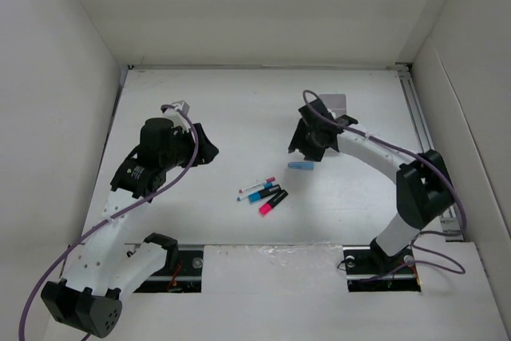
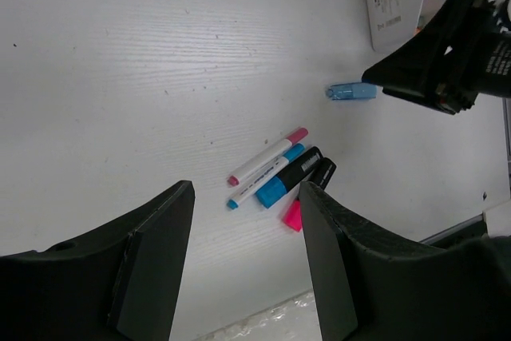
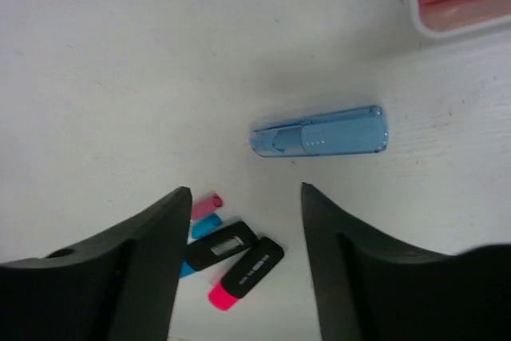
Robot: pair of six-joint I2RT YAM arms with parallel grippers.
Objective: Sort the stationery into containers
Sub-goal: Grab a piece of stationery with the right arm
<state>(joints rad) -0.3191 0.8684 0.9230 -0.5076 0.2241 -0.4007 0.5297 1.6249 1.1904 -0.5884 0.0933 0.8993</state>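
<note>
The right arm arches inward, the right pincer open and empty just beside the pastel blue piece lying flat near the white box. The left pincer, also open, points at the markers clustered on the worktop.

A robot lab cell — white panels box in a table with cabled arms bolted on.
</note>
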